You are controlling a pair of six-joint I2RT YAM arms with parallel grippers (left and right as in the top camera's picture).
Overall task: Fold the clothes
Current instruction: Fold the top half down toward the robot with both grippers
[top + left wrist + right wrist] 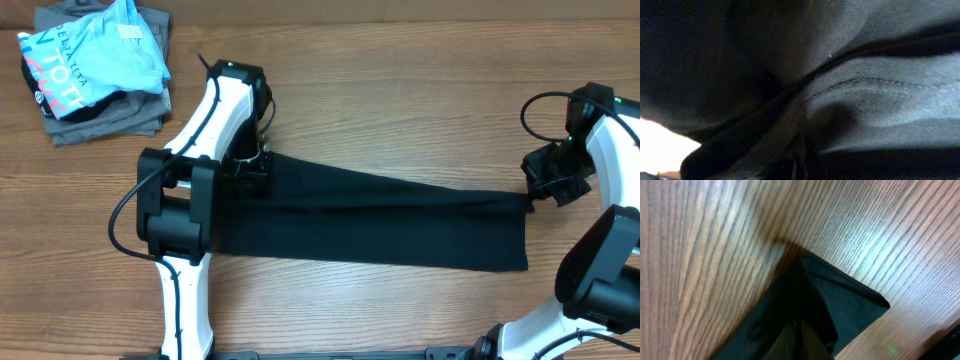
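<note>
The clothes, a plain black T-shirt, lie stretched in a long band across the middle of the wooden table. My left gripper sits at the band's left end, shut on the fabric. In the left wrist view dark cloth with a stitched hem fills the frame, and the gripper shows only dimly at the bottom. My right gripper holds the band's right end. In the right wrist view its fingers are pressed together on a corner of the black fabric just above the tabletop.
A pile of folded grey garments with a light blue lettered shirt on top sits at the back left corner. Bare wood of the table shows behind and in front of the black band. A black cable loops by the right arm.
</note>
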